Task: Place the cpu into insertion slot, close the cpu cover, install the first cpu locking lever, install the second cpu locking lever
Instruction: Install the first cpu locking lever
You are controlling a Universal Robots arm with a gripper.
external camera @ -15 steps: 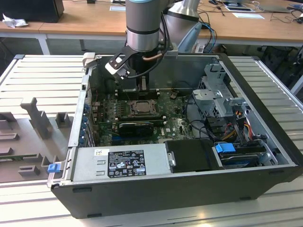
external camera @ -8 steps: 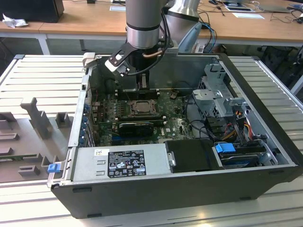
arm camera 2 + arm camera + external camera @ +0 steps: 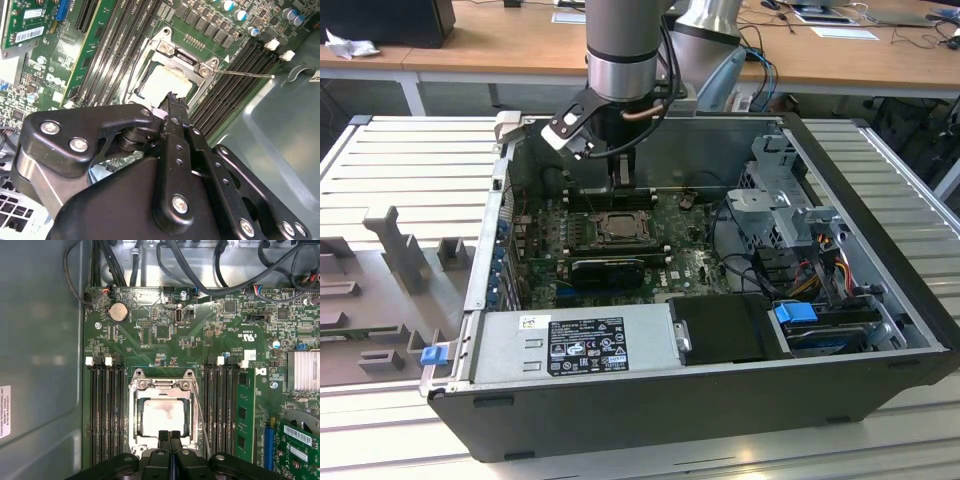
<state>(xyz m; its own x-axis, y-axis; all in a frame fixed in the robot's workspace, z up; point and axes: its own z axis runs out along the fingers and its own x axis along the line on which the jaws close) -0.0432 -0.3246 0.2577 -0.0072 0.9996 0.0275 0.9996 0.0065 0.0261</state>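
The cpu is seen seated in the insertion slot, with the cpu cover lying over it. The claw, pressed together on nothing, is held at the cover's edge, a locking lever just beside.

The print that shows is too small to read. In the exterior view a black-and-white label with rows of marks lies on the grey power supply, along the near edge of the computer case. In the first wrist view a white sticker stands on the grey case wall. In both wrist views a white barcode sticker lies on a green add-in card. Fine white lettering dots the motherboard.
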